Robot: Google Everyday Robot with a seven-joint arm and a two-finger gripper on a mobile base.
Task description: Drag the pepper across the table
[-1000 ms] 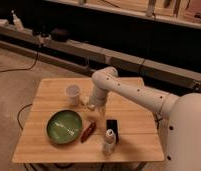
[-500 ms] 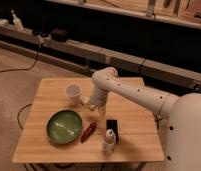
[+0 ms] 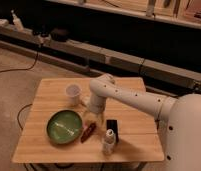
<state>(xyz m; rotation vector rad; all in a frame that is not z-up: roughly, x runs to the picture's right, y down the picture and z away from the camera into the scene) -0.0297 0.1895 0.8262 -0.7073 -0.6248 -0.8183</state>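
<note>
The pepper [image 3: 87, 133], small, slender and dark red, lies on the light-wood table [image 3: 49, 150] just right of the green plate [image 3: 65, 126]. My white arm reaches in from the right. My gripper [image 3: 93, 118] points down over the table's middle, just above and slightly behind the pepper. I cannot tell whether it touches the pepper.
A white cup [image 3: 73, 92] stands behind the plate, left of the arm. A black flat slab [image 3: 112, 127] lies right of the pepper, and a small white bottle [image 3: 109, 141] stands in front of it near the front edge. A cable runs on the floor at the left.
</note>
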